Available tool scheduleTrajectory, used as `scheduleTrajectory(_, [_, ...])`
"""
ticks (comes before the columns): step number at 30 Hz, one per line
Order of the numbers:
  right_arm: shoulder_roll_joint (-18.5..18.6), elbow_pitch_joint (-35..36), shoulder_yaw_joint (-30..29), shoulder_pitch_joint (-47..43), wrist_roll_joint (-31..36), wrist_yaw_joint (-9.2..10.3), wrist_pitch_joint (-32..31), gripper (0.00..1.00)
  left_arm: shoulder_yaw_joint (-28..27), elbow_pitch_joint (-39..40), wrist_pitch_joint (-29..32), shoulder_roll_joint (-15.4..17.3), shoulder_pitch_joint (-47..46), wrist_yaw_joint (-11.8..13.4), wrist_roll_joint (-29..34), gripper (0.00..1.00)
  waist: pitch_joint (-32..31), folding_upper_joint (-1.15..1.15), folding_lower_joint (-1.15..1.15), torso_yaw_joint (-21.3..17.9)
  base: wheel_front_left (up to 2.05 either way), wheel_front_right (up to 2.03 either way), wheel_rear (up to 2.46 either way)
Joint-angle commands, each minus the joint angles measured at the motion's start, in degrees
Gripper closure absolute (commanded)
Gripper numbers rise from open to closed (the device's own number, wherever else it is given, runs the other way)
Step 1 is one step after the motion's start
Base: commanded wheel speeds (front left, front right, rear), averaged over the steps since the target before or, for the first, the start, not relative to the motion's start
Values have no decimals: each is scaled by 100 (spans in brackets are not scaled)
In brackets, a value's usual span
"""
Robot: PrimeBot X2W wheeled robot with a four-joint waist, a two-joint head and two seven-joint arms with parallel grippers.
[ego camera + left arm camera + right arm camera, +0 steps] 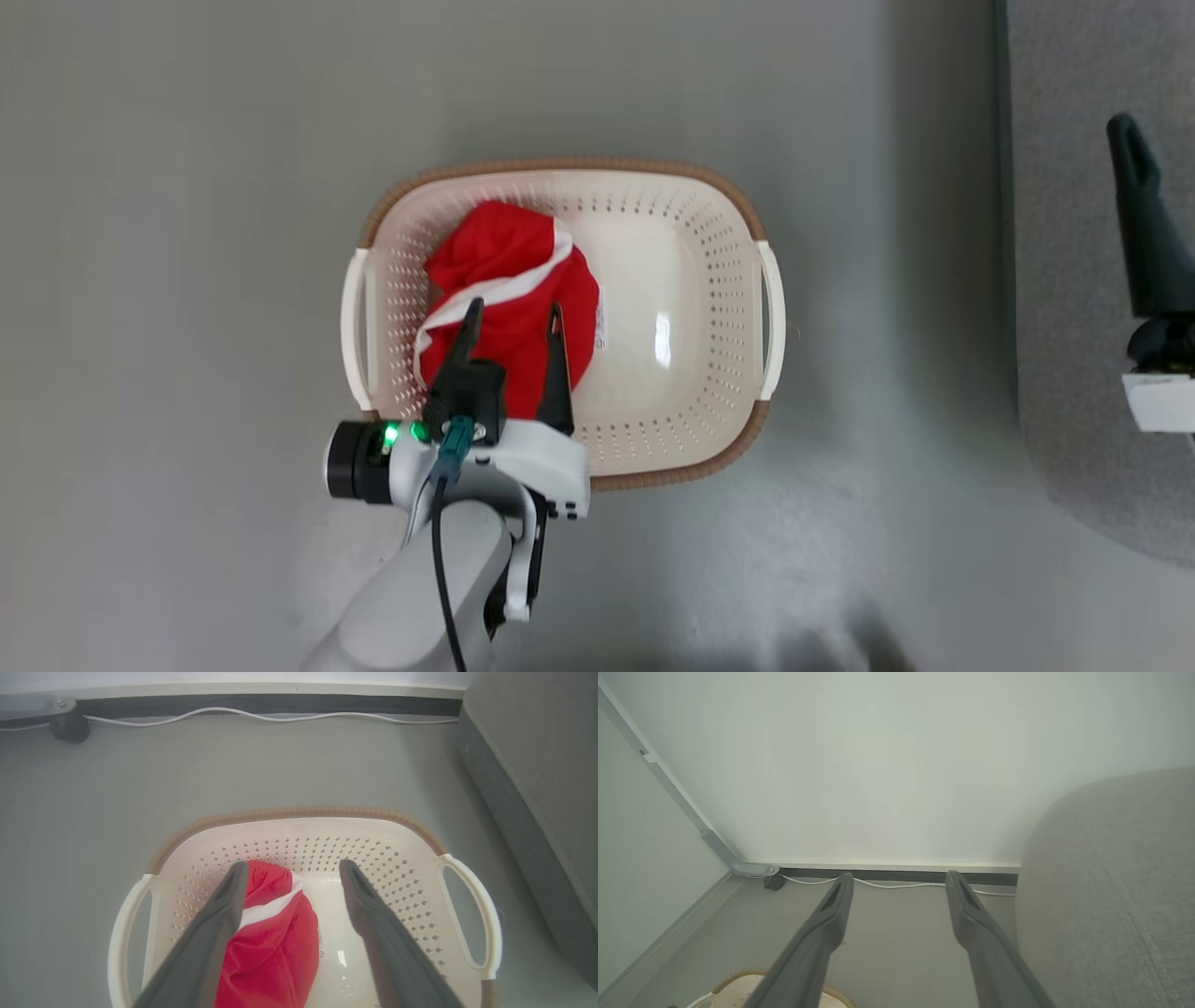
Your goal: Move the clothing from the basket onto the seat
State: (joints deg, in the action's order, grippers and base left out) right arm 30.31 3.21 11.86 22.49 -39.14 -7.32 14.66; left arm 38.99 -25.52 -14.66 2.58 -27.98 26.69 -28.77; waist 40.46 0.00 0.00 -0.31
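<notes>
Head view: the basket stands on the grey floor, with the seat well off to its right. The clothing, one red bundle with a white stripe, lies in the basket's left half (a label sticker shows just beside the fabric). The left gripper hangs over the bundle, fingers spread wide, nothing held. The left wrist view adds a white cable along the skirting. Right wrist view: the right gripper is spread wide and empty, above the floor beside the seat.
</notes>
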Motion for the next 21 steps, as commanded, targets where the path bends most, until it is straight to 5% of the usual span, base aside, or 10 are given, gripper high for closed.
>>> scheduleTrajectory(1, [170,205,53,-37,-50,-17,34,0,-55,-12,-34,30,-155,50,-70,0,338,0,0,-128,0,0,0])
scheduleTrajectory(21, [247,913,16,626,-150,-17,34,0,1621,-2593,-34,30,-2124,-108,-822,0,1562,0,0,-626,0,0,0])
